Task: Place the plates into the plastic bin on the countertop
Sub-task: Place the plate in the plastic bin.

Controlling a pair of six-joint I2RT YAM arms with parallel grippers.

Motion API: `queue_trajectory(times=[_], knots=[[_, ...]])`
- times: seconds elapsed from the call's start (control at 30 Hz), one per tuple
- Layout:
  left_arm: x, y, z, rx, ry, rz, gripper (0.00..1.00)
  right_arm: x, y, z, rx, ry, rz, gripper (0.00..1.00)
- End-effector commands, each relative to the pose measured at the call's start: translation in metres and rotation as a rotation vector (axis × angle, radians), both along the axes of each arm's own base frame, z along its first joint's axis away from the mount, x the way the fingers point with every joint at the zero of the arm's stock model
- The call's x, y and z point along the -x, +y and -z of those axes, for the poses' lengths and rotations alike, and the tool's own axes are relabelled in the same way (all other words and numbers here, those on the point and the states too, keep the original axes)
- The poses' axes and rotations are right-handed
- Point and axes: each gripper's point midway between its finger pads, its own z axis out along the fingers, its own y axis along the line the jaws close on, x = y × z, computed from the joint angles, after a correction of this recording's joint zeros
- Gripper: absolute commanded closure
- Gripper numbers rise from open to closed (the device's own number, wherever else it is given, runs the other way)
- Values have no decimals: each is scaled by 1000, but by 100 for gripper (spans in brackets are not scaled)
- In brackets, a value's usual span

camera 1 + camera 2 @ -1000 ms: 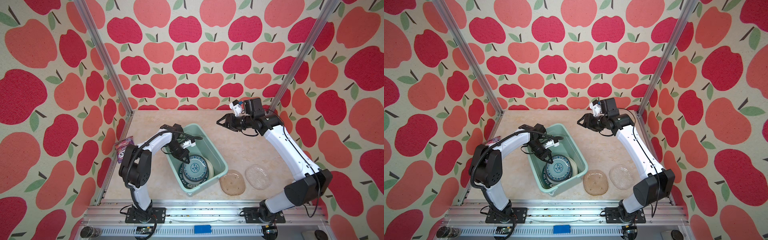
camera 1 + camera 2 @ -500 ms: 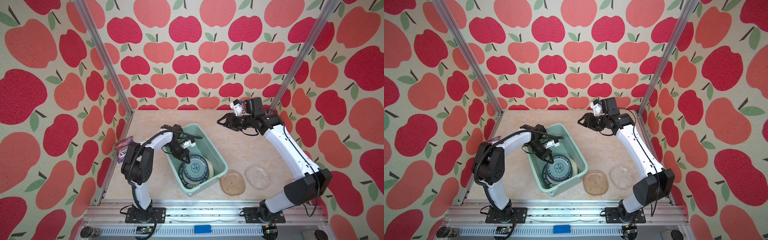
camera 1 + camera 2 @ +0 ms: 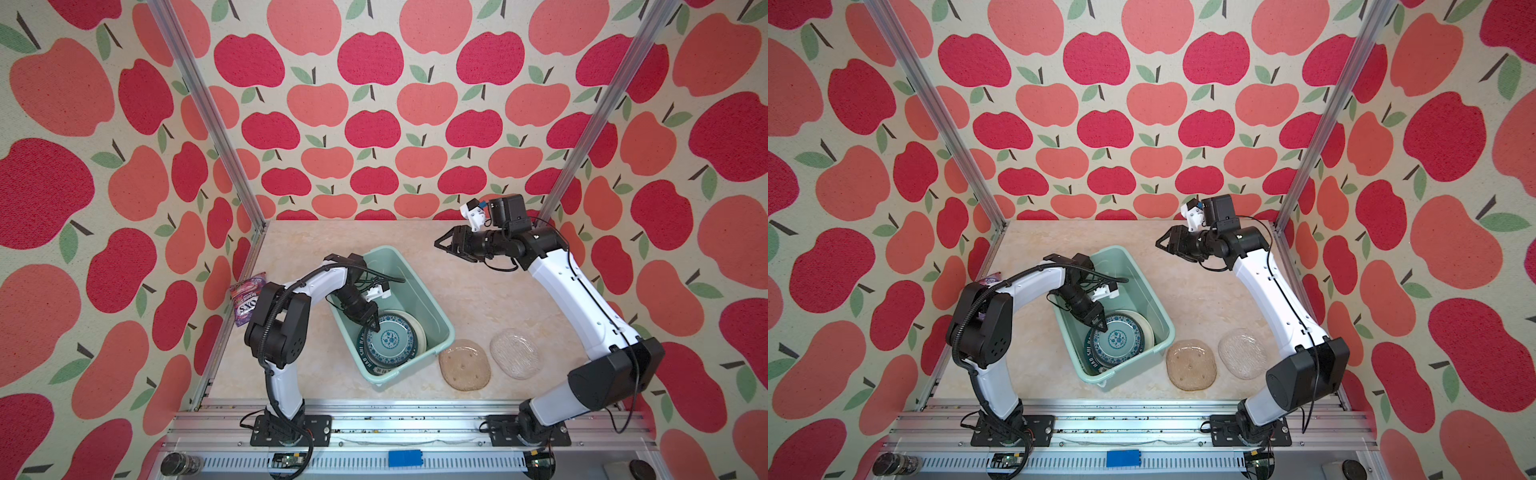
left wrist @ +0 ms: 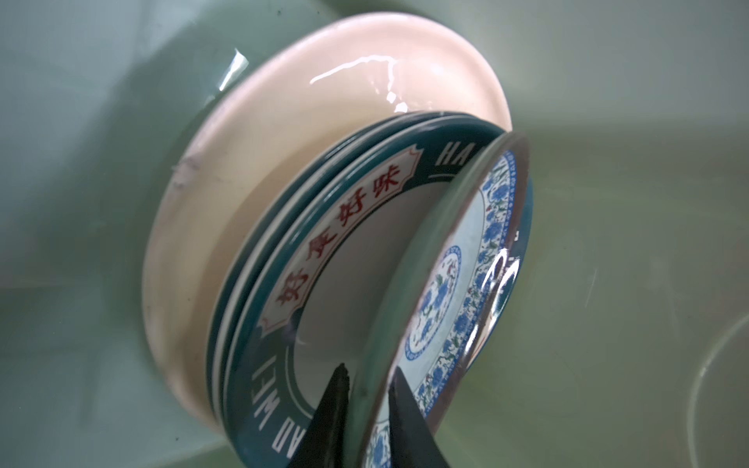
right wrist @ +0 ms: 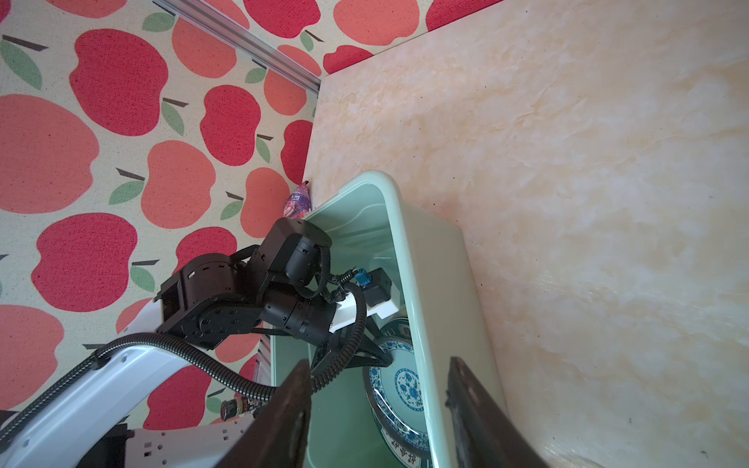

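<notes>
The left arm's elbow has swung slightly nearer the mint-green rectangular plastic bin (image 3: 424,291) since a second ago; the right arm has not stirred. In both top views the left tool (image 3: 376,326) reaches down into the bin, its tips at the rim of the round teal floral plate (image 3: 390,338). That plate tops a stack, apparently laid there so the dishes nest. Two dishes wait on the beige marble-patterned surface (image 3: 478,299), just beside the bin: a tan squarish plate (image 3: 465,365) and a clear glass plate (image 3: 514,353). The right tool (image 3: 446,245) hangs over the far side, seemingly parked clear of the left arm.

The left wrist view shows narrow jaws straddling the teal plate's edge. The plate tilts against white plates with dark lettered rims (image 4: 324,243). Whether the jaws pinch it cannot be told.

The right wrist view shows that tool's jaws wide apart and empty, overlooking the bin.
</notes>
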Motion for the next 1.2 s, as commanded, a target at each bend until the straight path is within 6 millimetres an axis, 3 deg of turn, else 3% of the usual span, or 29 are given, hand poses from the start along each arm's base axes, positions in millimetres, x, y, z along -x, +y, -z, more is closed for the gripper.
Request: queue_trajectory(times=[0.0, 0.13, 0.37, 0.67, 0.83, 1.03, 1.17], knots=[[-1, 8, 13, -34, 19, -18, 78, 0, -2, -6, -3, -14, -10, 45], [-3, 9, 12, -42, 8, -18, 75, 0, -2, -7, -5, -13, -12, 45], [-7, 11, -1, -42, -54, -23, 61, -2, 0, -8, -10, -11, -12, 45], [-23, 8, -41, -1, -205, -78, 55, 2, -11, 2, 55, 1, 9, 42], [-47, 5, -93, 59, -387, -150, 49, 5, -15, -4, 46, -5, 18, 26], [-68, 0, -181, 171, -631, -229, 47, 10, -31, -9, 0, 40, 81, 25], [-74, 13, -238, 231, -833, -358, 37, 20, -43, -8, -31, 85, 129, 26]])
